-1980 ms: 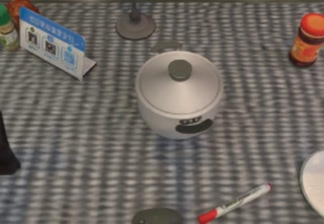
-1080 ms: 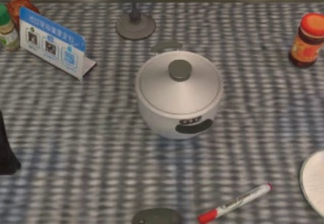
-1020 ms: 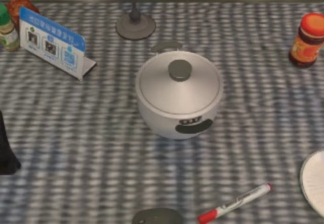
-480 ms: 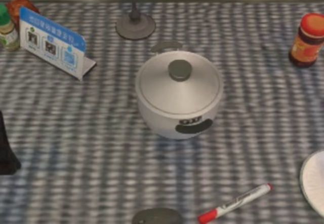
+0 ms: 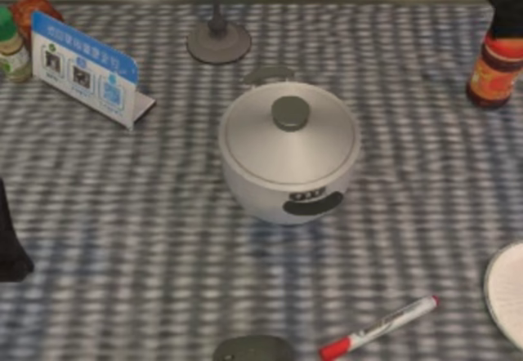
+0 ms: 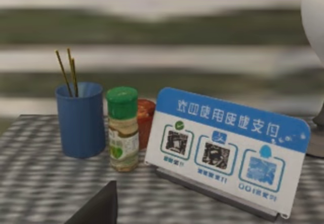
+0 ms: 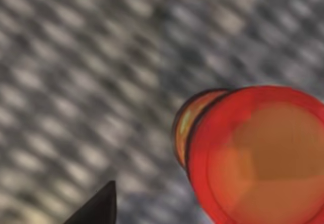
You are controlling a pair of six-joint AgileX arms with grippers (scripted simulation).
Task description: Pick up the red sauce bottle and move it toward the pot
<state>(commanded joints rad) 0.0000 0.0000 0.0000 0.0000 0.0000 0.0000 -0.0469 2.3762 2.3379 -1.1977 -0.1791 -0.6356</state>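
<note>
The red sauce bottle (image 5: pixel 495 71) stands upright at the far right of the table, well apart from the pot (image 5: pixel 288 153), which sits in the middle with its lid on. My right gripper (image 5: pixel 505 0) shows as a dark shape above the bottle and hides its cap in the top view. In the right wrist view the wide red-orange cap (image 7: pixel 263 155) fills the near corner, very close to the camera. My left arm (image 5: pixel 10 247) is parked at the table's left edge.
A wine glass (image 5: pixel 217 38) stands behind the pot. At the far left are a blue-white sign (image 5: pixel 86 67), a green-capped bottle (image 5: pixel 11 46) and a blue cup (image 6: pixel 80 118). A red-capped marker (image 5: pixel 377 327), a dark oval object (image 5: pixel 255 349) and a white plate (image 5: pixel 507 296) lie along the front.
My right gripper has come into the top view over the red sauce bottle and now covers its cap. The bottle, pot and left arm have not moved.
</note>
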